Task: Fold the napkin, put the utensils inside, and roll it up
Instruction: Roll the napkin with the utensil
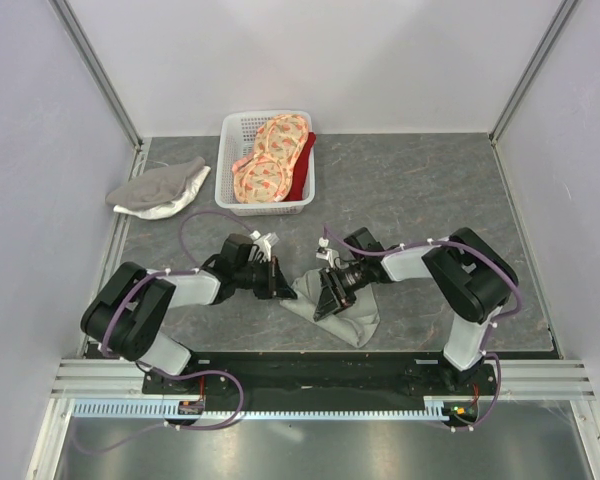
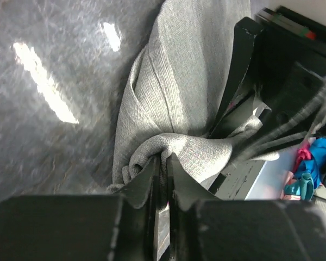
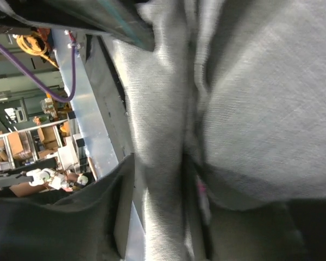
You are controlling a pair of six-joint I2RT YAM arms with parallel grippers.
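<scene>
2 grippers meet at the crumpled napkin (image 1: 355, 318): the left gripper (image 2: 164, 159) pinches a fold at its left edge, jaws pressed together; the right gripper (image 3: 158, 163) straddles a band on top (whether pinching, I cannot tell). Well beyond the napkin stands a white basket (image 1: 270, 208).

The left pincer (image 1: 277, 280) and right pincer (image 1: 326, 300) are black, arms (image 1: 195, 288) white-and-black, cables (image 1: 195, 222) purple.

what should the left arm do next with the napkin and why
Probably draw the left gripper out to its own side, away from the right gripper, to spread the napkin. It is shut on a fold, the cloth lies bunched between the two grippers, and it likely has to lie flat before any folding.
</scene>
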